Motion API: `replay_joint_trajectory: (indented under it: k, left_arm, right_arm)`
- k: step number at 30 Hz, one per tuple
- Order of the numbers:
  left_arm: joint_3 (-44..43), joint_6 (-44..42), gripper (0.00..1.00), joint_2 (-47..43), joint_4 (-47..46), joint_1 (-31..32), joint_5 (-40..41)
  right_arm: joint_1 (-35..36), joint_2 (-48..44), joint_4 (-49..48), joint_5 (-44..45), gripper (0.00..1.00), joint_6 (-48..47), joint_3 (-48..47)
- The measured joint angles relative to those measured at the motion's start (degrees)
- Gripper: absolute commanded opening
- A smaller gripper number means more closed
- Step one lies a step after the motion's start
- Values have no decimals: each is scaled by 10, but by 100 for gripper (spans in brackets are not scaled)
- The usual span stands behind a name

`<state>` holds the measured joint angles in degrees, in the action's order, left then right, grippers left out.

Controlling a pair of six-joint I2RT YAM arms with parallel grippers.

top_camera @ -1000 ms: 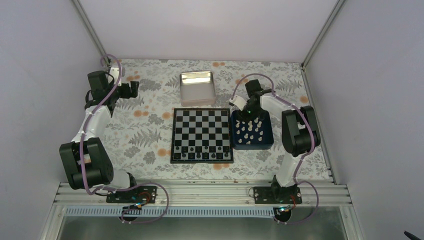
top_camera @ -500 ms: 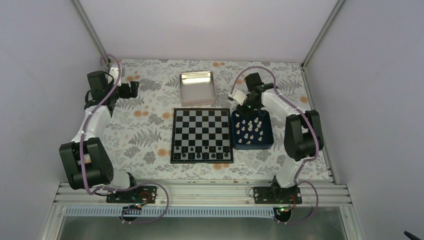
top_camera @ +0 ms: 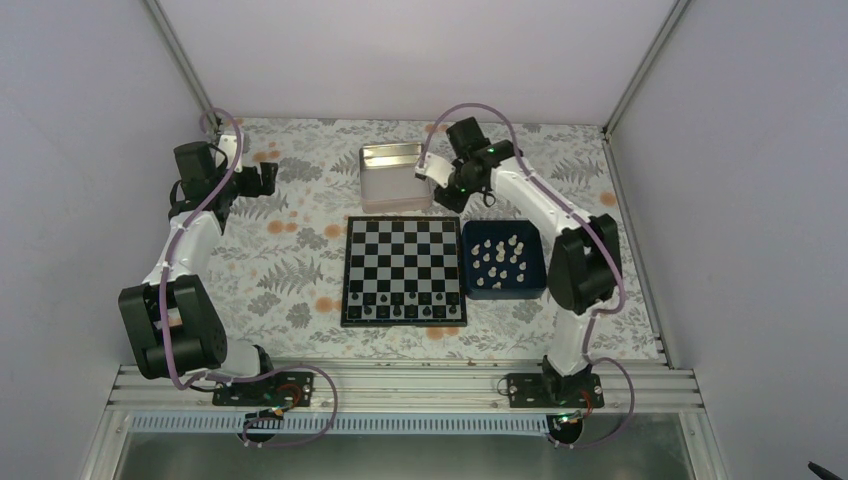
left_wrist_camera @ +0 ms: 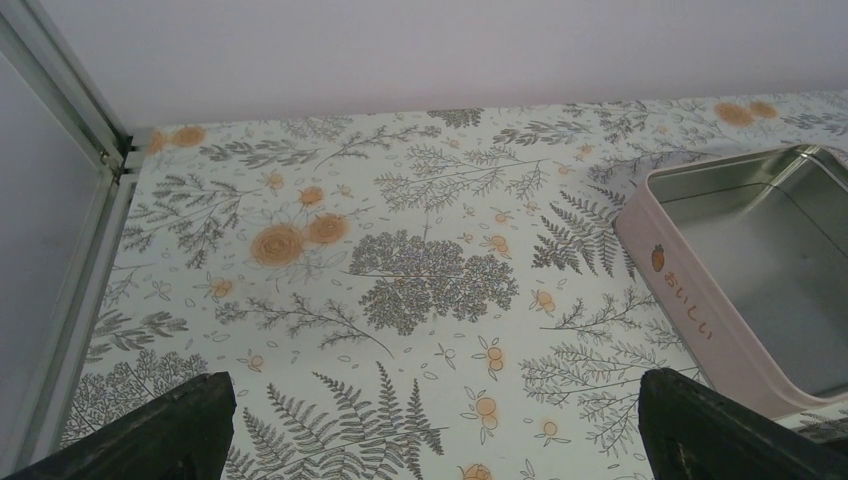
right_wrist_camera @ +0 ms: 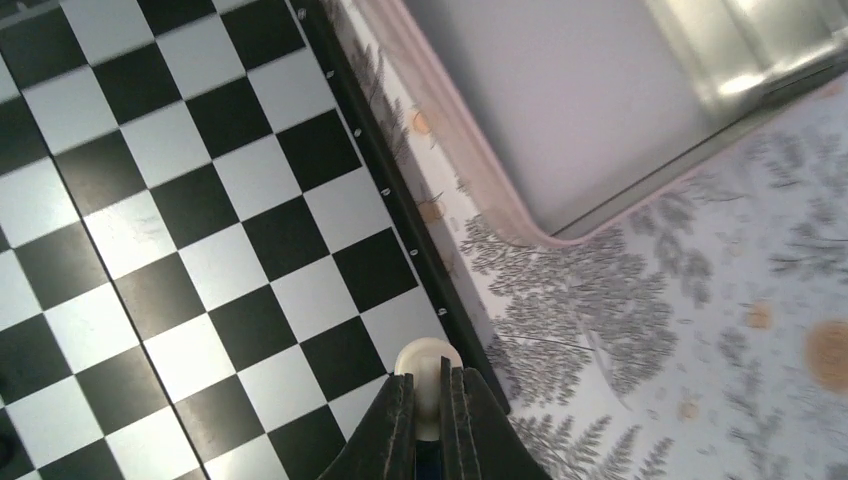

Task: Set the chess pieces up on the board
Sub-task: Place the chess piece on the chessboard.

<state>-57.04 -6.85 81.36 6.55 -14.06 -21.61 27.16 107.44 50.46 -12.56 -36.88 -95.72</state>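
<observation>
Fingers of the right gripper are pressing together on a single cream chess piece, and its rounded top is poking out just past the fingertips. In the wrist view the pinched piece is hanging over a white square of the board, right beside the black border and near the board's far right corner. Whether the piece is touching that square I cannot tell.

From above, the right arm is reaching across to the gap between the board's far edge and the silver tin, with the gripper sitting just beside the tin's right side. The other cream chess pieces are standing scattered in the dark blue tray, which is lying against the board's right edge, apart from the gripper and nearer to the arm bases. Two rows of small dark pieces are standing along the board's near edge. The rest of the squares are showing bare.

Over on the far left, the left gripper is hanging with its fingers spread as wide as they go and nothing between them. It is hovering above the floral tablecloth, well apart from the board. Its wrist camera is catching the pale pink side of the tin at the right of its view.
</observation>
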Motion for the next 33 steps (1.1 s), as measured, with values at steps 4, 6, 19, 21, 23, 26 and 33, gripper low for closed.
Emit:
replay_joint_trajectory:
  k: [4,6,19,21,23,26,33]
  left_arm:
    - [0,0,100,0,0,-2,0]
    - [0,0,100,0,0,-4,0]
    - [0,0,100,0,0,-10,-3]
    - [0,0,100,0,0,-10,-5]
    - [0,0,100,0,0,-11,-6]
    - [0,0,100,0,0,-11,-10]
    - [0,0,100,0,0,-12,-13]
  right_arm:
    - [6,49,-4,1,4,1,0]
    - [5,63,-9,0,4,1,6]
    - [5,115,-40,-5,4,4,20]
    - [5,121,-45,-5,4,4,24]
    - [5,122,-46,-5,4,4,29]
    - [5,122,-49,-6,4,5,29]
    - [5,122,-52,-8,5,4,32]
